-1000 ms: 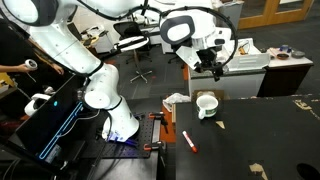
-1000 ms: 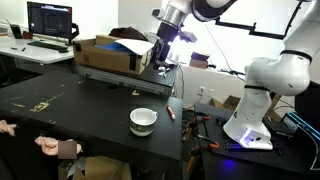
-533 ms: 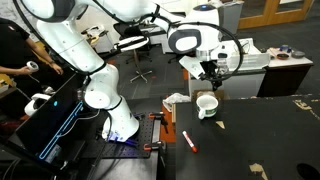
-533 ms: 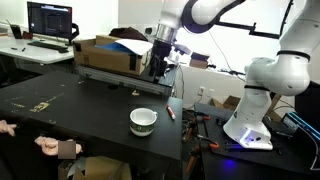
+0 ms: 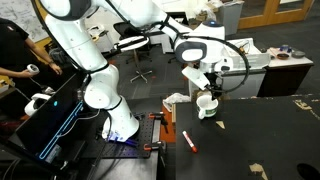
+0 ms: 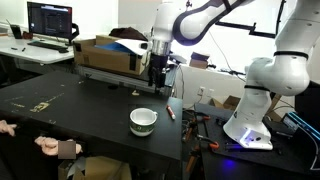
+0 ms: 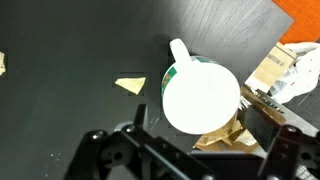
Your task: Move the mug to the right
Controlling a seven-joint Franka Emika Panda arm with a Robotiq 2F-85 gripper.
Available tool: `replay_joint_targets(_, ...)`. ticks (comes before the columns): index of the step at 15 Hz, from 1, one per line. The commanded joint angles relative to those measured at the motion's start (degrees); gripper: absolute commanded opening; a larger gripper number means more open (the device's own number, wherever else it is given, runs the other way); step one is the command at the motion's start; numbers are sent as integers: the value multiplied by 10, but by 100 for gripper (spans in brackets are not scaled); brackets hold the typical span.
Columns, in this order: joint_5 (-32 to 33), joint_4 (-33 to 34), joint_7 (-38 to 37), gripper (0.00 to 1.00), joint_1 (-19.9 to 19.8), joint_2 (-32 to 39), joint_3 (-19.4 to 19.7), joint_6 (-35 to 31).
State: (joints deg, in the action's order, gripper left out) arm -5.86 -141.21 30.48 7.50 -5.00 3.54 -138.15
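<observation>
The white mug stands on the dark table near its corner, and it shows in both exterior views. In the wrist view the mug is seen from above, its pale interior round and its small handle pointing up-left, green pattern on the outside. My gripper hangs just above the mug; in an exterior view it is above and behind it. In the wrist view the gripper is open and empty, fingers spread below the mug.
A red-and-white marker pen lies near the table's edge. Brown paper scraps lie on the table, crumpled paper beside the mug. A cardboard box stands at the back. Crumpled pinkish material shows below the table's edge.
The gripper has come almost straight down toward the mug. The mug has not moved.
</observation>
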Motion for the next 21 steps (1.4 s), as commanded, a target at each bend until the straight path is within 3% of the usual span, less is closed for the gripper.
replay_joint_targets(1, -11, 16, 39, 100, -16, 33, -13, -24)
replay_joint_targets(6, -56, 29, 111, 100, -20, 71, -28, -74)
replay_joint_targets(8, -61, 49, 127, 100, -28, 81, -35, -61)
replay_joint_targets(16, -36, 109, 109, 100, -55, 134, -47, -36)
replay_joint_targets(21, -38, 92, 107, 100, -63, 131, -57, -51)
